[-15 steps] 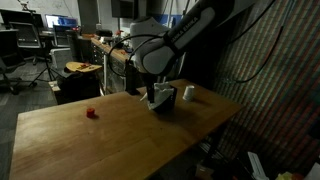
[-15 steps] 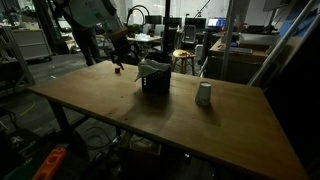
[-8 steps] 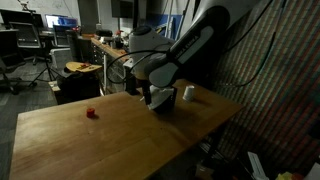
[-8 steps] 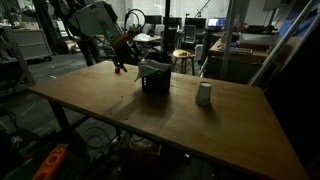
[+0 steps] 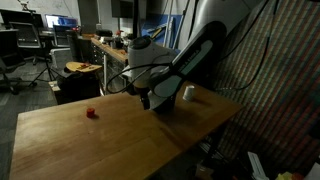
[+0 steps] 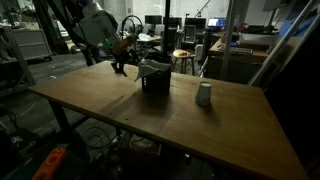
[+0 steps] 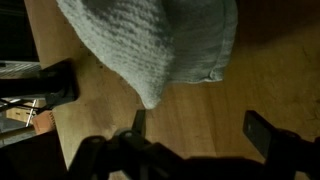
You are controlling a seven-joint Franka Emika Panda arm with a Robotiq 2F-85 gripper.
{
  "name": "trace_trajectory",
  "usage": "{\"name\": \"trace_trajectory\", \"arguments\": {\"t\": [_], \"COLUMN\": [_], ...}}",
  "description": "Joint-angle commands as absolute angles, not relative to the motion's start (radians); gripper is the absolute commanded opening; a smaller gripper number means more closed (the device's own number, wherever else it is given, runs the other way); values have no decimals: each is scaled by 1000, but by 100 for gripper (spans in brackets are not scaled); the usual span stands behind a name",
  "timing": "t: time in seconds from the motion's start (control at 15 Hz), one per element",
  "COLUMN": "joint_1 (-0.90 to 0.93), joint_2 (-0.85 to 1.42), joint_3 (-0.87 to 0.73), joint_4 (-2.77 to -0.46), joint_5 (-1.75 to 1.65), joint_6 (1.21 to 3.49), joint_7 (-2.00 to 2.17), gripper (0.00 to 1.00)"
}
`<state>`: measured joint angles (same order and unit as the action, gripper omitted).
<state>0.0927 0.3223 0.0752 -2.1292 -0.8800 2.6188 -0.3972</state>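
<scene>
Over the table (image 7: 262,95), the end effector (image 7: 200,135) gapes empty beside a grey cloth (image 7: 150,40)

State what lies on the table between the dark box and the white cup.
Nothing: in an exterior view the stretch of wooden table between the dark box and the white cup is bare.

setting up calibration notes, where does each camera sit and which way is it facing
Exterior view: beyond a table corner, facing the arm, its gripper by the dark box.
Exterior view: from a neighbouring edge, white cup nearest, arm far left.
Wrist view: looks down past open fingers onto the grey cloth.
Shared: both exterior views show box, cup, gripper.
</scene>
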Motion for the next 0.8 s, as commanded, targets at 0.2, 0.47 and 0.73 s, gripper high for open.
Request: {"name": "trace_trajectory", "arguments": {"t": [0.2,0.47,0.73], "joint_1": [93,89,85], "joint_2": [396,427,450], "joint_3": [38,14,0], "joint_4": [-1985,-1941,-1913], "joint_5": [-940,-974,-1001], "joint_6": [2675,2684,2677], "joint_7": [-341,-327,-311], "gripper": [100,98,100]}}
